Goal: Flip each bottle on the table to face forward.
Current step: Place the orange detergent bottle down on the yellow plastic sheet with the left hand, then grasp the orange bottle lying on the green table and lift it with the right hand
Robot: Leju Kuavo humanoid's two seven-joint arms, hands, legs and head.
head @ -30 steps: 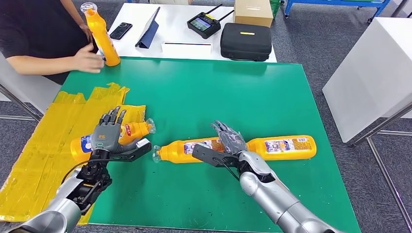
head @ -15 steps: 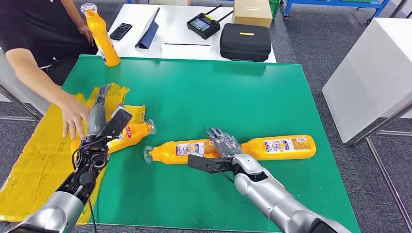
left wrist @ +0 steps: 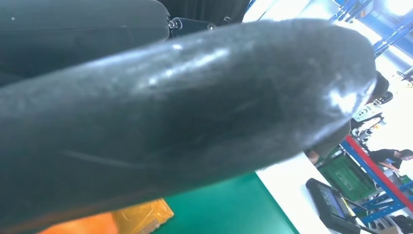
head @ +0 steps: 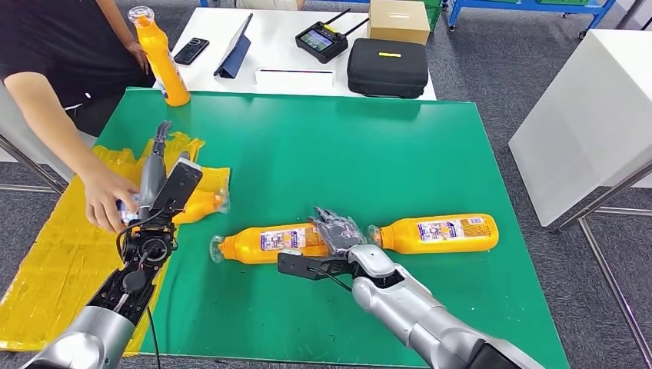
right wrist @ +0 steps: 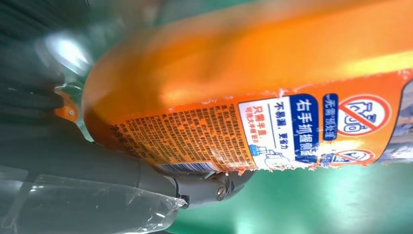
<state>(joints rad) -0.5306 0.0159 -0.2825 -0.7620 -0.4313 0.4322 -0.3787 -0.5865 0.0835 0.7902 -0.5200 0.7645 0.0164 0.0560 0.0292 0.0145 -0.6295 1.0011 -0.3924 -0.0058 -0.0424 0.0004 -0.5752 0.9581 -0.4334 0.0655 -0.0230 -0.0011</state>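
Observation:
Three orange bottles lie on the green table [head: 346,146], and another bottle [head: 161,58] stands upright at the far left corner. My right hand [head: 335,231] grips the middle bottle [head: 261,241] at its base end, fingers over it and thumb below; its label [right wrist: 272,131] shows close up in the right wrist view. The right bottle [head: 438,233] lies just beyond that hand, cap toward it. My left hand [head: 163,184] is open, fingers straight, over the left bottle [head: 198,204]. A person's hand [head: 106,201] holds that bottle's base. A dark finger [left wrist: 185,107] blocks the left wrist view.
A crumpled yellow sheet [head: 54,254] covers the table's left edge. Behind the green table a white table holds a black case [head: 388,68], a controller [head: 323,38], a cardboard box [head: 398,19], a phone [head: 190,48] and a tablet [head: 234,46]. A white cabinet [head: 592,108] stands at right.
My right hand has drawn the middle bottle leftward, away from the right bottle. My left hand has lifted and straightened its fingers. The person's hand left the upright bottle and took the left bottle's base.

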